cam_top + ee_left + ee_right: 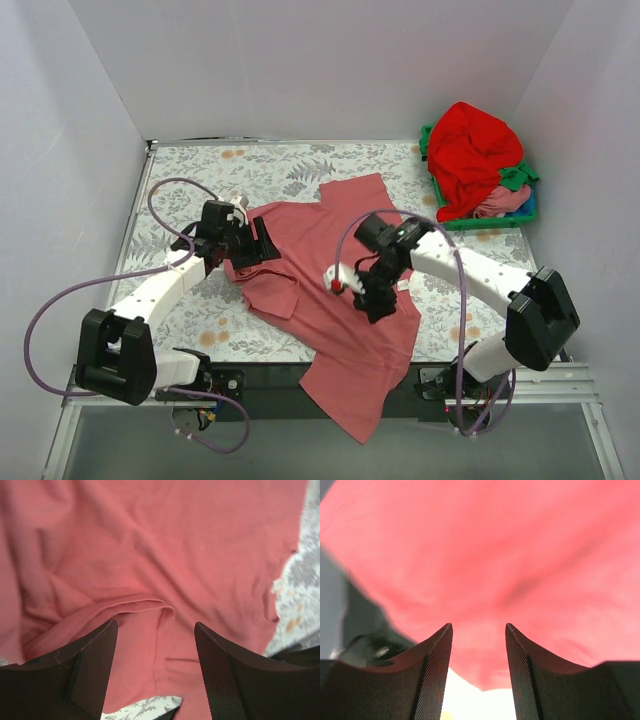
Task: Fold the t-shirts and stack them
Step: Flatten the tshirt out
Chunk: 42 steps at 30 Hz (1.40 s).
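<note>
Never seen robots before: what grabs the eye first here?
A crumpled dusty rose-pink cotton t-shirt sprawls across the floral table, hanging over its near edge. White-and-black left arm and right arm lean over it. A bright red shirt tops the green plastic basket in the far right corner.

Spread t-shirt lies across the middle of the table, its lower end hanging over the near edge between the two arm bases. The left gripper sits over the shirt's left side, towards its far end. The right gripper is over the shirt's right side, nearer its middle. Well behind and to the right of the shirt, at the far right corner, stands a basket, with more t-shirts heaped in it above the rim.
</note>
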{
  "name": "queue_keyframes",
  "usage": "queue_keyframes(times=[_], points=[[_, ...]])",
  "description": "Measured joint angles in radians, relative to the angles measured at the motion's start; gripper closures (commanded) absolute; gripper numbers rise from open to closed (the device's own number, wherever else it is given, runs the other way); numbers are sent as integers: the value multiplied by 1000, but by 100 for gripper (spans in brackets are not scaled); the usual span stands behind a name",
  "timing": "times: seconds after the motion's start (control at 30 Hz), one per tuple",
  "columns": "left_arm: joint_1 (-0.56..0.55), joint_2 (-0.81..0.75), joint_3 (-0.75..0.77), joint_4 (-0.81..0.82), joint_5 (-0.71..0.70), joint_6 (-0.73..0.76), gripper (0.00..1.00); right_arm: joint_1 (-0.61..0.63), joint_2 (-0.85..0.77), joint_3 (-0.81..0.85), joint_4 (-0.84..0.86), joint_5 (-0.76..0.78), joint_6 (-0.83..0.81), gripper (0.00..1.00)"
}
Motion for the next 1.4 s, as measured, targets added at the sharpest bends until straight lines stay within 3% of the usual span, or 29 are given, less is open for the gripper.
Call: queue_keyframes(times=[0.2,0.27,0.33,0.57,0.77,1.4], points=[[2,9,33,-27,-223,-32,36,-371,31,85,145,-97,127,46],[8,53,87,-21,-287,-17,37,-438,68,126,175,-126,158,45],[23,134,169,-11,-327,9,43,-476,109,164,211,-147,191,45],[102,516,463,5,-437,115,63,-489,154,164,250,-199,212,44],[109,701,591,-47,-488,162,67,-515,153,88,274,-251,200,44],[99,765,649,-105,-504,177,66,-529,153,40,300,-300,183,44]])
